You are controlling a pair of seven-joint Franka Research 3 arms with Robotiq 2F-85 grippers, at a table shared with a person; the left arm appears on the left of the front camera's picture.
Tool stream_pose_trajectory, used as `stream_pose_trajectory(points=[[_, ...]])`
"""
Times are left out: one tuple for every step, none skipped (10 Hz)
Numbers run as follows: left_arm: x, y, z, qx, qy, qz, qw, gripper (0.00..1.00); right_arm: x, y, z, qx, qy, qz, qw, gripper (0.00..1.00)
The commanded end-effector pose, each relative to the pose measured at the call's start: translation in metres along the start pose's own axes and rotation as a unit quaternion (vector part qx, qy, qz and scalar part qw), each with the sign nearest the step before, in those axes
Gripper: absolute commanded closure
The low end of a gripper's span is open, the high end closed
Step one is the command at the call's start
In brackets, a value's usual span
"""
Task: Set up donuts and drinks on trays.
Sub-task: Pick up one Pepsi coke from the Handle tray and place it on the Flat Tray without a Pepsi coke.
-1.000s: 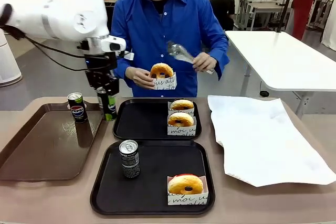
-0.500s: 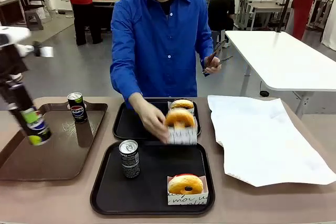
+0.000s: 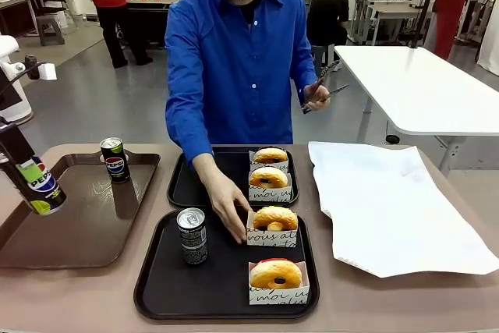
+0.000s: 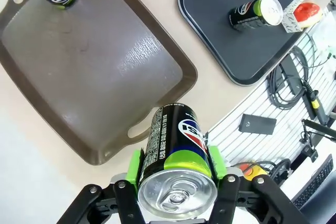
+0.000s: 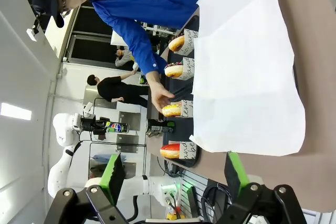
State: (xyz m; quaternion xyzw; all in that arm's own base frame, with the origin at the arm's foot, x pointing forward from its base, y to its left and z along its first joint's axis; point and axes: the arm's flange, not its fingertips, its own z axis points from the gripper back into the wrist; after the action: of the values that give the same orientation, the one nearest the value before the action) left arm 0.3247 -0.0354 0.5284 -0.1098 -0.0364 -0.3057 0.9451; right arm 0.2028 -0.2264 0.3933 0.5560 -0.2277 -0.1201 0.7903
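Gripping a green-banded can point(image 4: 177, 166) between the green pads of the left gripper point(image 4: 176, 169), lifted and tilted over the near left edge of the brown tray point(image 3: 70, 232). Standing upright at that tray's far end, a second can point(image 3: 115, 159). Standing on the left side of the near black tray point(image 3: 156, 286), a third can point(image 3: 192, 235), with two sleeved donuts on its right side: one near point(image 3: 274, 274), one farther point(image 3: 274, 217). Touching the farther donut's sleeve, the person's hand point(image 3: 228, 210). Sitting on the right side of the far black tray point(image 3: 191, 185), two more sleeved donuts, near point(image 3: 268, 178) and far point(image 3: 270, 155). Holding tongs point(image 3: 321, 91) in the person's other hand, raised at chest height. Hanging with fingers spread wide and nothing between them, the right gripper point(image 5: 173, 174), clear of the white paper point(image 3: 390, 204) lying right of the trays.
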Motion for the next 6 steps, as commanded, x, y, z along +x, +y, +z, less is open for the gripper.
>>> stream_pose_trajectory(points=[[-0.002,0.001,0.001,-0.002,0.002,-0.002,1.000,0.41,0.001,0.000,-0.001,0.011,-0.008,0.010,1.000,0.00],[0.000,0.000,0.000,0.000,0.000,0.000,1.000,0.41,0.001,0.000,-0.001,0.011,-0.008,0.010,1.000,0.00],[0.022,-0.003,-0.005,0.017,0.000,0.002,1.000,0.41,0.001,0.000,-0.001,0.011,-0.008,0.010,1.000,0.00],[0.061,-0.008,-0.012,0.043,0.009,0.006,0.999,0.41,0.001,0.000,-0.001,0.011,-0.008,0.010,1.000,0.00],[0.100,-0.010,-0.022,0.066,0.027,0.008,0.997,0.41,0.001,0.000,-0.001,0.011,-0.008,0.010,1.000,0.00],[0.142,-0.011,-0.034,0.109,0.024,0.012,0.994,0.41,0.001,0.000,-0.001,0.011,-0.008,0.010,1.000,0.00]])
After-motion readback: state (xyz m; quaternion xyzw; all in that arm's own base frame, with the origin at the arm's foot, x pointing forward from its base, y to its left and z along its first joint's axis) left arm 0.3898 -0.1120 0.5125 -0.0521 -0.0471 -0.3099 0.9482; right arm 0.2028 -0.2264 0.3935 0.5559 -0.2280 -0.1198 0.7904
